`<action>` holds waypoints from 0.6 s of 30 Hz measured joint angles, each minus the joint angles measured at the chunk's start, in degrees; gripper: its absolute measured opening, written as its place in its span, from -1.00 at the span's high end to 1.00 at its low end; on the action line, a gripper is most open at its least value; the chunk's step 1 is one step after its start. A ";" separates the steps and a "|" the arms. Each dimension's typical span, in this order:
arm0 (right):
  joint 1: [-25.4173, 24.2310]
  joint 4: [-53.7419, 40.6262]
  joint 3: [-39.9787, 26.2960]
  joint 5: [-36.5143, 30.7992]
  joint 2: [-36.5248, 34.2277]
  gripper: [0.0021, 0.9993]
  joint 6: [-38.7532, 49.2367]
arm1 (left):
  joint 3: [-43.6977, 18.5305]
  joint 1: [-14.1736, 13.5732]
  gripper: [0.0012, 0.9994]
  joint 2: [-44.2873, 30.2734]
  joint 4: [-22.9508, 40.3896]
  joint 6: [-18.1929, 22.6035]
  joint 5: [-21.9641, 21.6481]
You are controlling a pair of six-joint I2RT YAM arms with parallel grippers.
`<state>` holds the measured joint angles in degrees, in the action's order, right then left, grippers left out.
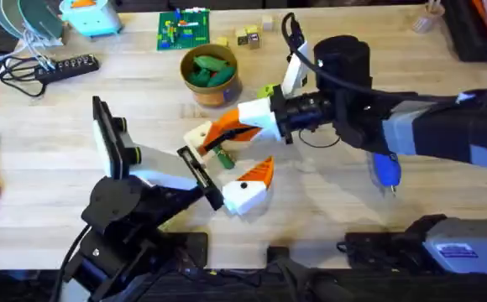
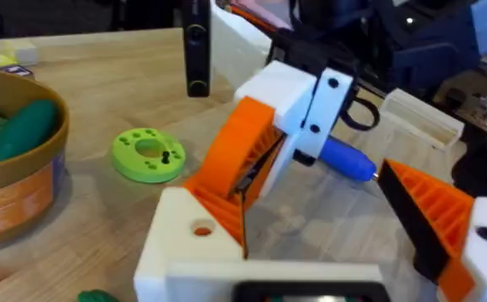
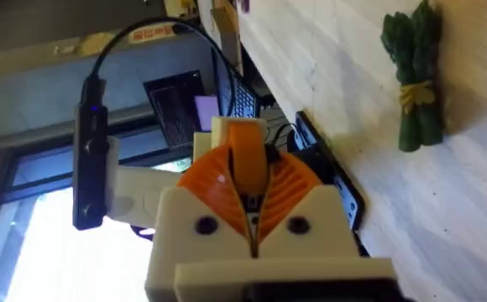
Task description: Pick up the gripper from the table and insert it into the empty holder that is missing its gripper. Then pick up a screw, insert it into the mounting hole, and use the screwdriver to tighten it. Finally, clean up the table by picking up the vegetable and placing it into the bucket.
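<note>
The right claw, pressed together on the orange gripper, is seating it on the holder of the spread left claw mid-bench. It should push straight, aligning the mounting hole. The vegetable lies just beside them; the bucket stands nearer the far edge.

The surface is pale wood with a fine lengthwise grain. The right tool has white bases and orange ribbed pads, and the loose gripper between them is the same orange. The left tool pairs one orange-tipped finger with a plain white holder. The bucket is orange-brown, with green toys inside. The screwdriver is bright blue, the vegetable dark green with a yellow band, and the perforated disc lime green.
</note>
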<state>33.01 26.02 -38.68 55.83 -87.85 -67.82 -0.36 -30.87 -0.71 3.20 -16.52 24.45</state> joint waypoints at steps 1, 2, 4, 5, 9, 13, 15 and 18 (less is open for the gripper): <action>0.39 0.40 0.00 -0.90 0.00 0.99 -0.37 | 0.00 0.05 -0.99 0.00 0.00 -0.08 -0.37; 0.72 0.74 0.00 -1.66 0.00 0.99 -0.61 | 0.00 0.12 -0.99 -0.04 0.02 -0.13 -0.76; 1.35 1.52 0.00 -3.26 0.00 0.99 -1.07 | 0.00 0.26 -0.99 -0.04 0.02 -0.24 -1.53; 1.63 1.79 0.00 -3.95 0.00 0.99 -1.26 | 0.00 0.28 -0.99 -0.04 0.02 -0.26 -1.85; 2.05 2.08 0.00 -5.22 0.00 0.99 -1.67 | 0.00 0.28 -0.99 -0.04 0.04 -0.30 -2.49; 2.08 2.10 0.00 -5.42 -0.02 0.97 -1.87 | 0.00 0.28 -0.99 -0.04 0.04 -0.30 -2.69; 2.08 2.16 0.00 -5.40 0.00 0.88 -2.09 | 0.00 0.28 -0.99 -0.04 0.04 -0.32 -2.69; 2.04 2.16 0.00 -5.24 0.00 0.72 -2.09 | 0.00 0.28 -0.99 -0.04 0.04 -0.31 -2.69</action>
<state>35.06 28.18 -38.68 50.59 -87.85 -69.91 -0.36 -30.59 -0.75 3.25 -16.83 21.76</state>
